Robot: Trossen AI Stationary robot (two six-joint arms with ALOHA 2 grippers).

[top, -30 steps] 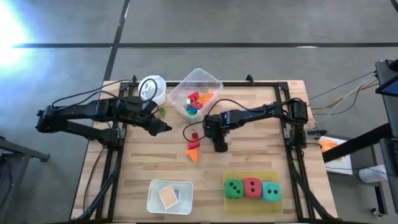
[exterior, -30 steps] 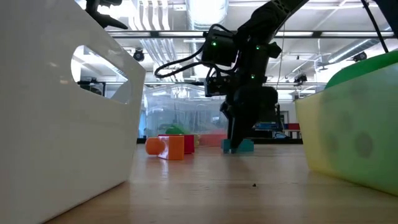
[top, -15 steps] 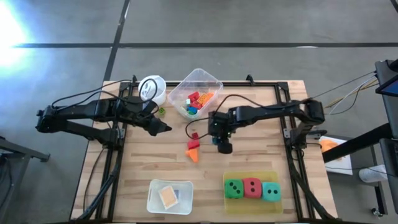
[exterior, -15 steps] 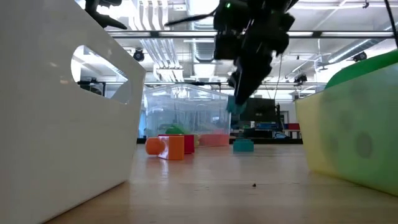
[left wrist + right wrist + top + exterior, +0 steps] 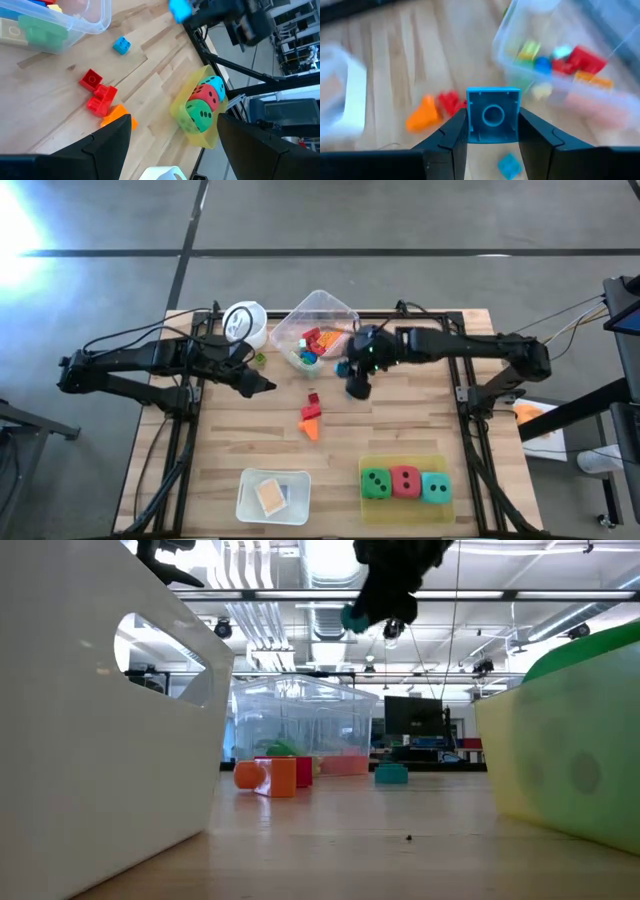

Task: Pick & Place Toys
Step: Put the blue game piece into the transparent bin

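Observation:
My right gripper (image 5: 356, 387) hangs high above the table beside the clear tub (image 5: 341, 309), shut on a small blue block (image 5: 493, 115), which also shows in the low view (image 5: 355, 618). A second blue block (image 5: 121, 45) lies on the wood below it. Two red blocks (image 5: 313, 398) and an orange one (image 5: 311, 421) lie mid-table. The tub holds several coloured blocks. My left gripper (image 5: 268, 386) waits open, in the air, left of them. My right gripper pinches the blue block by two opposite sides (image 5: 470, 117) between its two fingers (image 5: 451, 137). The fingers slant downward from the table's right. The block is lifted clear of the table, its hollow underside toward the wrist camera.
A white cup (image 5: 243, 323) stands left of the tub, with a small green block (image 5: 260, 359) near it. A yellow-green tray (image 5: 404, 508) at the near right holds three dotted dice. A white container (image 5: 247, 498) with flat tiles sits at the near middle.
My right gripper has risen from the table with the blue block and gone toward the far edge, up beside the tub, rolling its wrist on the way. The block is lifted clear. The second blue block has stayed on the wood.

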